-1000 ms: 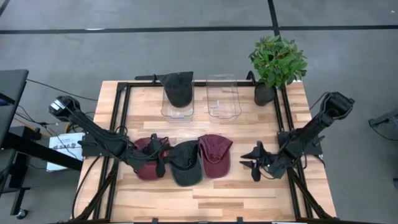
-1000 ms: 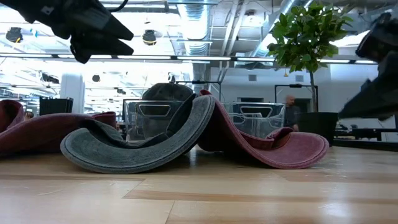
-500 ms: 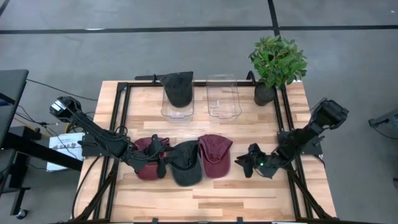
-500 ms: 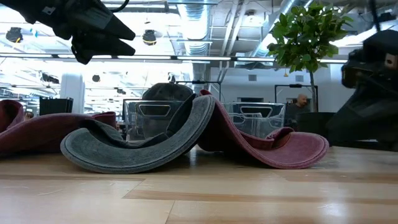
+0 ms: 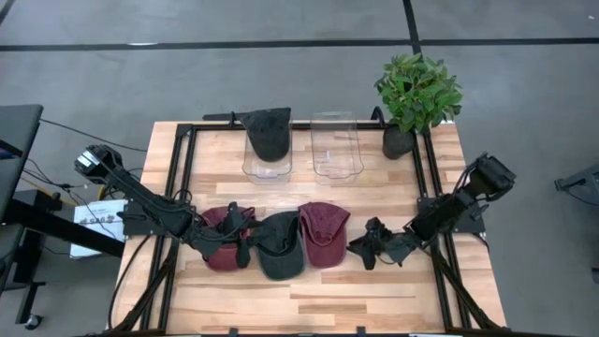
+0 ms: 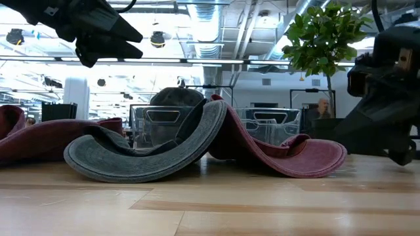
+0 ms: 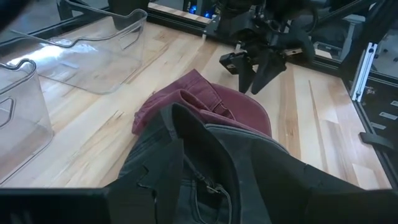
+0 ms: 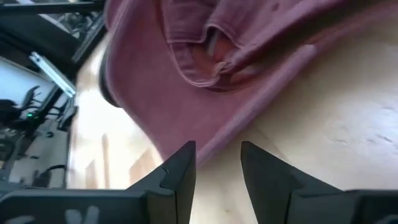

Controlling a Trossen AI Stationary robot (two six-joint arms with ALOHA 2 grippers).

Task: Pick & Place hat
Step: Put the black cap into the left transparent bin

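The right end effector [image 8: 214, 163] — fingers parted — hovers low over the table [image 8: 323, 124], just before the maroon hat's [image 8: 186, 62] edge.

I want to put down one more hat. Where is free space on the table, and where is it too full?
Free: the bare wood strip along the near edge, and the empty clear bin beside the bin holding a dark hat. Crowded: the row of three caps, with both grippers beside it.

You can't see the crown of the left maroon cap [image 5: 221, 245] beneath the left gripper [image 5: 241, 245], the low view cuts that cap [image 6: 26, 139] at its edge, and the black cap [image 5: 279, 245] touches the right maroon cap.
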